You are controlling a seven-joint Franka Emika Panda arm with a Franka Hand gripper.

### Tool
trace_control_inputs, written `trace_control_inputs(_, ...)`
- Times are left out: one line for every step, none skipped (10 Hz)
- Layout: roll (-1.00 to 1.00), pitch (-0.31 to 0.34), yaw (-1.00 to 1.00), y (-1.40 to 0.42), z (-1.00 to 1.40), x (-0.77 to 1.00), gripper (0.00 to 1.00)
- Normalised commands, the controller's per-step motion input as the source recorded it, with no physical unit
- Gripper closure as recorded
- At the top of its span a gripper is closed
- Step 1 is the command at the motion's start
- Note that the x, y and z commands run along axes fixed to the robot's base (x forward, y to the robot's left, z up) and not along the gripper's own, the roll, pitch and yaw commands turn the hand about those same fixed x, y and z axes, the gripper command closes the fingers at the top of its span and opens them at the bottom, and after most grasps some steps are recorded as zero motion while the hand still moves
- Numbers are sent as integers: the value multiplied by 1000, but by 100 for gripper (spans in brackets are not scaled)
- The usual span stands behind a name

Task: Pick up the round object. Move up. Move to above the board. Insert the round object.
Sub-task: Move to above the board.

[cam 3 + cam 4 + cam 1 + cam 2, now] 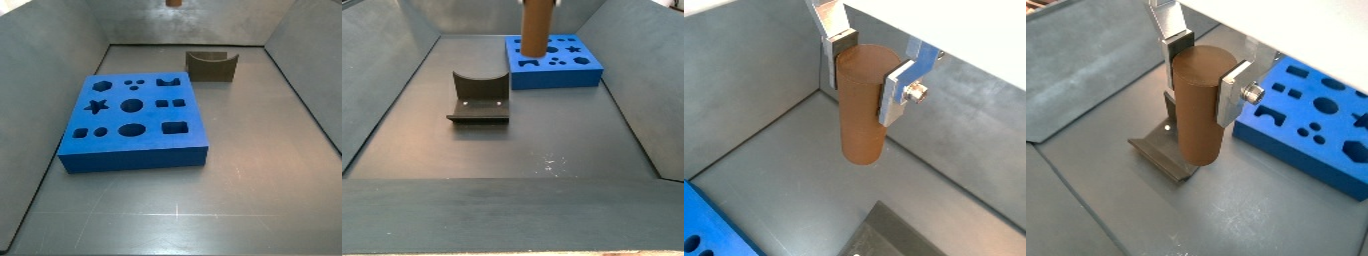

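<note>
My gripper [869, 72] is shut on the round object [859, 112], a smooth orange-brown cylinder peg. It holds the peg upright by its upper end, well above the floor. Both wrist views show the gripper [1207, 78] and the peg [1200, 108] between the silver fingers [1236, 88]. The board [1315, 124], a bright blue block with many shaped holes, lies on the floor beside the peg, apart from it. In a side view the peg [535, 30] hangs in front of the board [556, 63]; the gripper is above that frame. In a side view only the peg's lower tip [173, 3] shows, beyond the board [134, 120].
A dark olive block with a concave top [480, 95] stands on the floor near the board, below and behind the peg in a wrist view [1165, 152]. It also shows in a side view [211, 66]. Grey sloping walls [376, 90] enclose the floor.
</note>
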Motion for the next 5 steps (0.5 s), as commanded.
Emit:
trace_control_inputs(-63, 134, -46, 72, 768, 69, 100)
trace_control_inputs(-61, 130, -46, 50, 556, 40, 100)
trace_control_inputs(-61, 131, -45, 41, 397, 26, 100)
trace_control_inputs(-59, 134, -46, 36, 185, 20, 100)
trace_control_inputs(26, 714, 156, -1000, -306, -69, 100)
